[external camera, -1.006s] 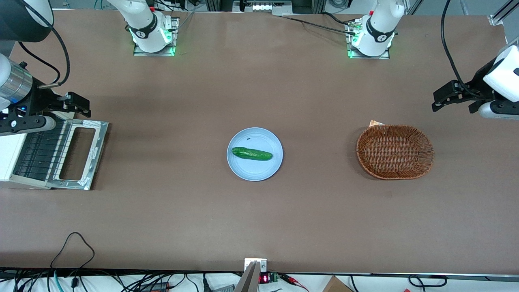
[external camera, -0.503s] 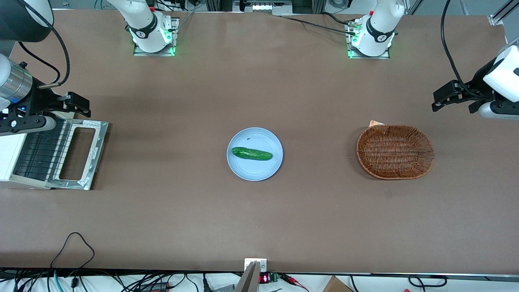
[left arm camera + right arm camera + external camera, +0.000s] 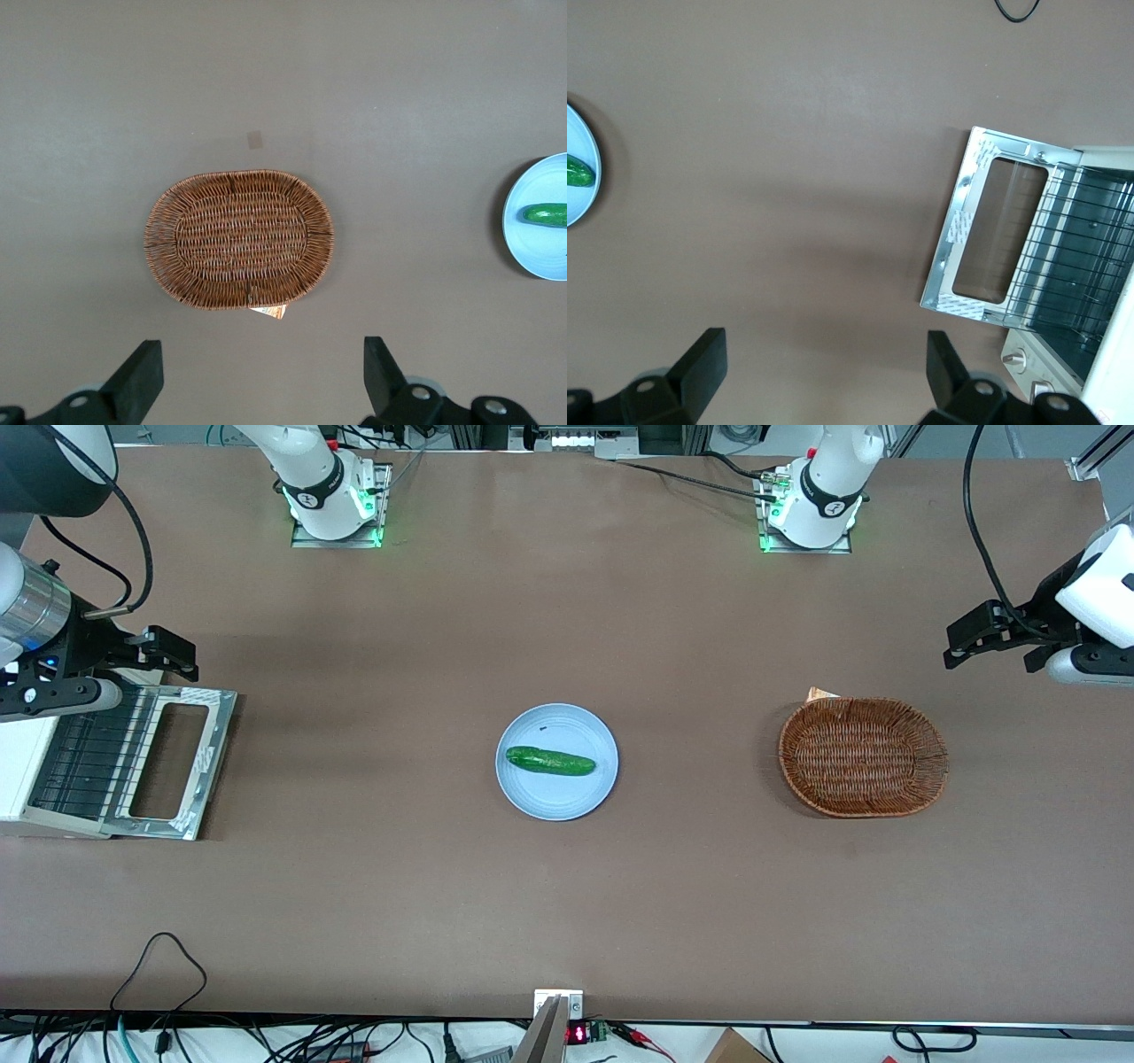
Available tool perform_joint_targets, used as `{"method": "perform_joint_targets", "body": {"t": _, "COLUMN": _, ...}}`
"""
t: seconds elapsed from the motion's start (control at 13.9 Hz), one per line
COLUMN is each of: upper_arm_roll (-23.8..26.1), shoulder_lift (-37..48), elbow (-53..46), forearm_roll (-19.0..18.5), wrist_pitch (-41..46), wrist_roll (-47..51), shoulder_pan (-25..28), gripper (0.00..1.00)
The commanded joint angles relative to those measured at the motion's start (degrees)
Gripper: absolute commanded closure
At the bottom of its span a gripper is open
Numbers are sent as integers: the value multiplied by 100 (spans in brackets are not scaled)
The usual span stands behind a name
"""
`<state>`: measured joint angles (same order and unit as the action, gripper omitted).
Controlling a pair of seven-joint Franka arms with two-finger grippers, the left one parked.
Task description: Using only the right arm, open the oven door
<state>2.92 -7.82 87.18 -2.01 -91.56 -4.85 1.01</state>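
table [image 3: 567,903]: brown, matte; carries everything below
toaster oven [image 3: 19,766]: small white box at my working arm's end of the table, mouth turned toward the table's middle; wire rack [image 3: 1072,257] visible inside, so the cavity is exposed
oven door [image 3: 173,762]: already swung down and lying flat, or near enough, level with the table, hinged along the oven's lower front edge; I judge the task essentially done
door, long axis: runs parallel to the oven's front, i.e. along the line from the front camera toward the arm bases; free edge points toward the blue plate [image 3: 556,802]
door, handling: stiff metal frame around a dark glass pane, rigid, probably light; hinge likely sprung, so it may want to rise if nudged; glass is the fragile part, polished frame looks slippery
door, where to hold: the bar handle along the free edge; from these views I cannot make the bar out clearly against the frame; pull at its middle, never press on the glass
my right arm [image 3: 31,607]: above the oven's end that lies farther from the front camera
my gripper [image 3: 819,363]: clear of the door, held over bare table beside it, fingers [image 3: 704,354] spread wide with nothing between them
cucumber [image 3: 549,761]: on the plate, well apart from the oven, no concern
basket [image 3: 864,757]: toward the parked arm's end, irrelevant here
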Motion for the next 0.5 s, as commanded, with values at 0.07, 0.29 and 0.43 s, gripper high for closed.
{"method": "perform_joint_targets", "body": {"t": 0.07, "upper_arm_roll": -1, "shoulder_lift": -35, "elbow": -123, "forearm_roll": 114, "wrist_pitch": 68, "wrist_roll": -96, "shoulder_pan": -31, "gripper": 0}}
{"method": "perform_joint_targets", "body": {"t": 0.29, "upper_arm_roll": -1, "shoulder_lift": -35, "elbow": -123, "forearm_roll": 114, "wrist_pitch": 59, "wrist_roll": 53, "shoulder_pan": -31, "gripper": 0}}
{"method": "perform_joint_targets", "body": {"t": 0.43, "upper_arm_roll": -1, "shoulder_lift": -27, "elbow": -123, "forearm_roll": 114, "wrist_pitch": 59, "wrist_roll": 54, "shoulder_pan": -31, "gripper": 0}}
